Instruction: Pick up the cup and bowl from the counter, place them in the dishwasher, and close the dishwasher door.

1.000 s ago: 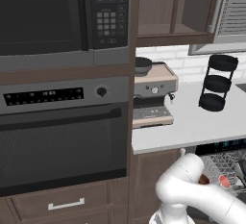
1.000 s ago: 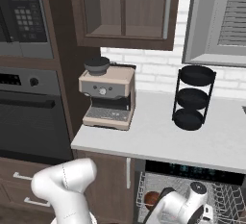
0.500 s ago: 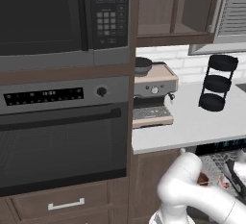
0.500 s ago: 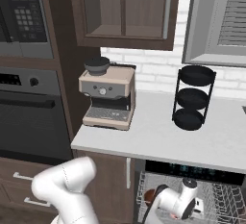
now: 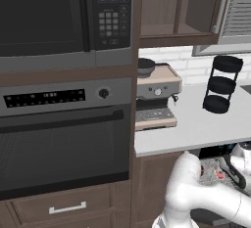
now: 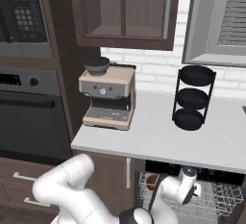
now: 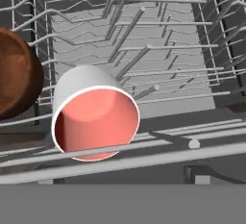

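Arm wrist shifted slightly over rack (image 7: 144, 50) since half second ago; rack slid inward. Gripper state: cannot tell. Cup (image 7: 95, 117) on its side in dishwasher (image 6: 192, 196) rack, brown bowl (image 7: 17, 74) just beside. Counter (image 6: 158, 139) carries coffee machine (image 6: 108, 98), black tiered stand (image 6: 193, 98). Oven (image 5: 63, 134) at left.

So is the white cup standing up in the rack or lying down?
Lying down. In the hand view the cup rests tipped on its side on the grey wire rack, with its pink inside facing the camera.
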Tool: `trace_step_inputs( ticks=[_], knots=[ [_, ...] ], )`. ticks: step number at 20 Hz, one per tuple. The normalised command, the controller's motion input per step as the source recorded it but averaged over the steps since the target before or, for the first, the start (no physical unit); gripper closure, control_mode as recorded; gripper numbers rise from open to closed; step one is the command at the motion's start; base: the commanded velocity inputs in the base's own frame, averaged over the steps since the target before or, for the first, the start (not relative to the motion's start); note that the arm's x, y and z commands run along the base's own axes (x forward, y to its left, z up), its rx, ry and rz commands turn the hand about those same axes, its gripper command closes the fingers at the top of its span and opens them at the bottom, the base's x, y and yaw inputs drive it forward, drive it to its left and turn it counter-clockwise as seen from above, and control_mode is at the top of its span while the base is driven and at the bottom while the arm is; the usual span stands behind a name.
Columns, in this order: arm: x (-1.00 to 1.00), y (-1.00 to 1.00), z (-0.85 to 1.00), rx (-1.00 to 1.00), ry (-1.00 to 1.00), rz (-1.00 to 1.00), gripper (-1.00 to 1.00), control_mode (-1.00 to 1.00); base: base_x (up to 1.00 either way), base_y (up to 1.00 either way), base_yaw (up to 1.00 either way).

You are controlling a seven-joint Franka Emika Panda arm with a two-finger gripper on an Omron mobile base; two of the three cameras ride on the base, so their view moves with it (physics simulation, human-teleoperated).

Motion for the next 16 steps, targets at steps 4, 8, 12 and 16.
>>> trace_step_inputs(
  ticks=[4, 8, 12, 16],
  knots=[
    [-0.07, -0.30, 0.06, 0.23, -0.24, 0.00, -1.00, -1.00, 0.00, 0.00, 0.00],
    [-0.99, -0.40, 0.87, 0.04, 0.01, 0.00, -1.00, -1.00, 0.00, 0.00, 0.00],
    [-1.00, -0.08, 1.00, 0.00, 0.02, 0.00, -1.00, -1.00, 0.00, 0.00, 0.00],
    [-1.00, 0.00, 0.77, 0.00, -0.04, 0.00, -1.00, -1.00, 0.00, 0.00, 0.00]
  ],
)
